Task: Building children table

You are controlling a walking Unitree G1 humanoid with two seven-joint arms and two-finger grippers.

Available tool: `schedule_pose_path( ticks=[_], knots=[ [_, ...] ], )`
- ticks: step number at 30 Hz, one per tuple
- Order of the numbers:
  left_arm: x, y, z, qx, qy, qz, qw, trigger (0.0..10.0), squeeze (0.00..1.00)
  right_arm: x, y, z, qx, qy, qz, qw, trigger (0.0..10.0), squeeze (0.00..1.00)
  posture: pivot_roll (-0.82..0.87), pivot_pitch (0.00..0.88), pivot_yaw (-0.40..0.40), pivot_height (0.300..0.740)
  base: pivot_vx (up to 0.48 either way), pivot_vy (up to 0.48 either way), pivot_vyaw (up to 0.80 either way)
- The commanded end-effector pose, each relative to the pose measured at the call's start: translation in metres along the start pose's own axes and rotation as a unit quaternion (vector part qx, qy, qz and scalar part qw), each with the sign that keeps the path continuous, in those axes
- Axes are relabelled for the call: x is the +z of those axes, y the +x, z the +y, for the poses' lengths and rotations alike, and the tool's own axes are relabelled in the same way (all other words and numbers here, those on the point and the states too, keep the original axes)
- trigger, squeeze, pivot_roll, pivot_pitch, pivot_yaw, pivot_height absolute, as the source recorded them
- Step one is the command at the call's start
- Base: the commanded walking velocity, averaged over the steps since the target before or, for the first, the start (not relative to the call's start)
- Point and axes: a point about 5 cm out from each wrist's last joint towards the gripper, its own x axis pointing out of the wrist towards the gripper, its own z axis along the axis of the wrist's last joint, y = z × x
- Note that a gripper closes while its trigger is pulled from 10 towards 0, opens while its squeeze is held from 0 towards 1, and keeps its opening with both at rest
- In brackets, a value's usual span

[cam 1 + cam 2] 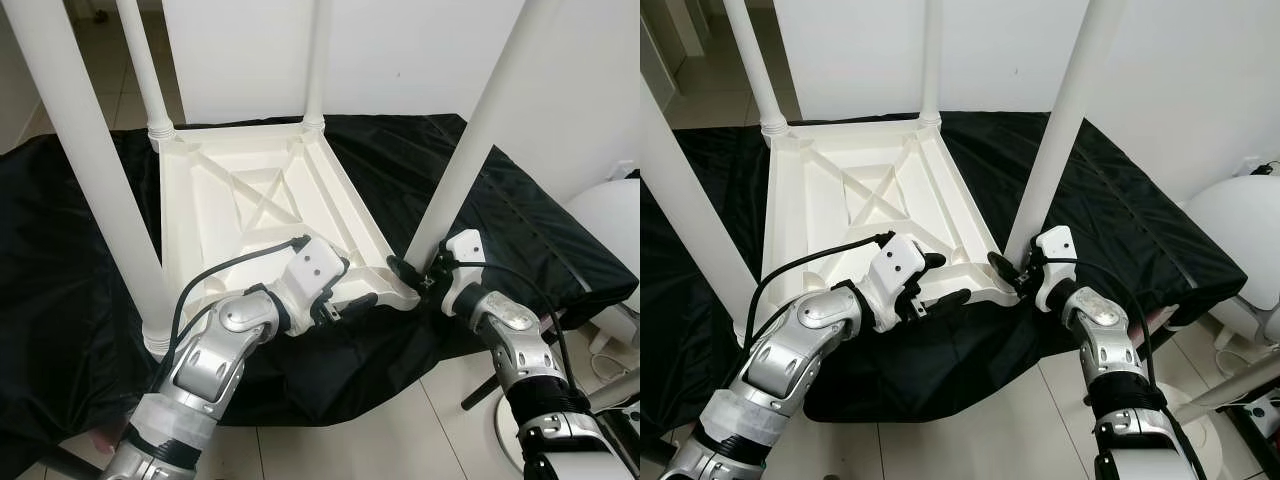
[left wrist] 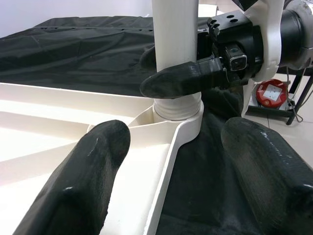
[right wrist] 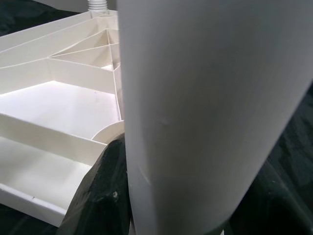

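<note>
1. A white plastic children's table (image 1: 250,200) lies upside down on a black cloth sheet (image 1: 480,190), its ribbed underside facing up and crossed by diagonal braces.
2. Four round white plastic legs stand upright from the corner sockets: two far legs, a near-left leg (image 1: 90,170), and a near-right leg (image 1: 480,130).
3. The black sheet covers a low surface and drapes over its near edge toward the pale tiled floor (image 1: 400,430).
4. The right gripper (image 1: 1008,268) sits at the base of the near-right leg, just above its socket. Its black fingers (image 2: 181,81) press against opposite sides of the leg, so the jaws are clamped on it. In the right wrist view the leg stands directly between the two fingers.
5. The left gripper (image 1: 940,282) is at the table's near rim, beside the same corner. Its jaws are spread apart, one finger (image 2: 83,181) over the ribbed underside and the other outside the rim over the black sheet, gripping nothing.
6. A white rounded object (image 1: 610,220) stands at the right edge, beyond the sheet.
</note>
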Motion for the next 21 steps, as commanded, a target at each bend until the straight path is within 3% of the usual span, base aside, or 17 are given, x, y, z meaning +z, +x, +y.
schedule_pose_path(
  ticks=[1,9,10,14,17,19,20,21],
  knots=[
    [-0.001,0.000,-0.002,0.002,0.005,0.002,1.000,10.0,0.00,-0.009,-0.001,0.006,-0.044,0.031,0.016,0.998,10.0,0.00,0.00,0.000,-0.040,0.740,0.000,0.000,0.00],
    [-0.001,0.000,-0.003,0.000,0.004,0.003,1.000,10.0,0.00,-0.006,0.001,0.009,-0.085,0.045,0.014,0.995,10.0,0.00,0.00,0.000,-0.035,0.740,0.000,0.000,0.00],
    [-0.002,0.000,-0.005,-0.006,0.003,0.006,1.000,10.0,0.00,-0.003,0.004,0.019,-0.159,0.066,0.015,0.985,10.0,0.00,-0.01,0.000,-0.029,0.740,0.000,0.000,0.00],
    [-0.002,0.000,-0.006,-0.007,0.002,0.007,1.000,10.0,0.00,-0.003,0.005,0.024,-0.192,0.075,0.015,0.978,10.0,0.00,-0.01,0.000,-0.029,0.740,0.000,0.000,0.00],
    [-0.003,-0.001,-0.007,-0.010,0.001,0.008,1.000,10.0,0.00,-0.002,0.006,0.035,-0.272,0.104,0.017,0.956,10.0,0.00,-0.01,0.000,-0.029,0.740,0.000,0.000,0.00],
    [-0.003,-0.001,-0.007,-0.010,0.001,0.008,1.000,10.0,0.00,-0.002,0.006,0.035,-0.272,0.104,0.017,0.956,10.0,0.00,-0.01,0.000,-0.029,0.740,0.000,0.000,0.00],
    [-0.003,-0.001,-0.008,-0.010,0.001,0.009,1.000,10.0,0.00,-0.001,0.008,0.042,-0.317,0.115,0.014,0.941,10.0,0.00,-0.01,0.000,-0.030,0.740,0.000,0.000,0.00],
    [-0.003,-0.001,-0.008,-0.010,0.001,0.009,1.000,10.0,0.00,-0.001,0.008,0.042,-0.317,0.115,0.014,0.941,10.0,0.00,-0.01,0.000,-0.030,0.740,0.000,0.000,0.00]
  ],
)
